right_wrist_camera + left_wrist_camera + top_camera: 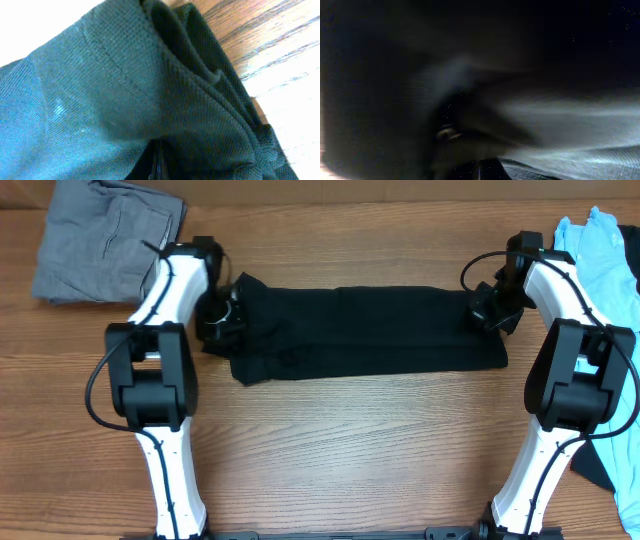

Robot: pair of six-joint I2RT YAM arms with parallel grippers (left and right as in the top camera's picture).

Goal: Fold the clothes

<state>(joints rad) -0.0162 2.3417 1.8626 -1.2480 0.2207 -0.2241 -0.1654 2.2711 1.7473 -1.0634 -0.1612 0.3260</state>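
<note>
The black shirt [360, 330] lies on the wooden table [350, 440] as a long horizontal band, folded lengthwise. My left gripper [222, 318] is at its left end, shut on the black fabric. My right gripper [487, 308] is at its right end, shut on the fabric. In the left wrist view the shirt [560, 120] fills the dark, blurred frame and the gripper [480, 172] shows only as a closed dark tip. In the right wrist view the shirt's hem and seam [125, 85] fill the frame, with the closed gripper [159, 162] pinching cloth and bare wood at the upper right.
A grey folded garment [105, 235] lies at the back left corner. A light blue shirt [610, 255] lies at the right edge, with a dark cloth [605, 470] below it. Bare table runs along the front between the arm bases.
</note>
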